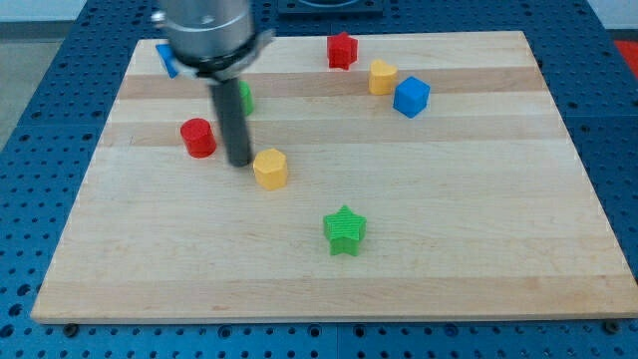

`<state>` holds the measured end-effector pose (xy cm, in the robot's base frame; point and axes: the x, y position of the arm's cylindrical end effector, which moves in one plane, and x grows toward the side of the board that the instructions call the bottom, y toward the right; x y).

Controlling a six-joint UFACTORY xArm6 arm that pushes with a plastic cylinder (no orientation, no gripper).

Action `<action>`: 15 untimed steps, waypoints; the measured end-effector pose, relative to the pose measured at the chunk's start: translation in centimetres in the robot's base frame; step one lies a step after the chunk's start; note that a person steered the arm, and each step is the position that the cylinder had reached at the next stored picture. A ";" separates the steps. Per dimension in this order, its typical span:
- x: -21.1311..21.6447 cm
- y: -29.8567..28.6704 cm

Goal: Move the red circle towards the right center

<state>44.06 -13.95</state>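
The wooden board [478,249] lay on blue pegboard [30,150]. I saw on it a red circle [197,137], yellow hexagon [270,168], green star [345,230], red star [342,50], yellow block [382,76], blue cube [411,96], another blue block [165,59] and a half-hidden green one [245,97].

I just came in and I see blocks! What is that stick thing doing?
That stick is a robot arm's rod, and my tip slides on the wooden board to push blocks. Right now it sits between the red circle, on the view's left, and a yellow block. The red circle should go to the right centre, and it isn't there yet.
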 end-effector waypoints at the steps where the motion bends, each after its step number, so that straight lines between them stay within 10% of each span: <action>1: 1.3 -6.7; 3: -4.7 -2.9; 5: -4.7 12.9; 8: -2.5 12.7; 10: -3.0 27.8; 14: 4.2 32.1; 15: -0.8 34.5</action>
<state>43.24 20.56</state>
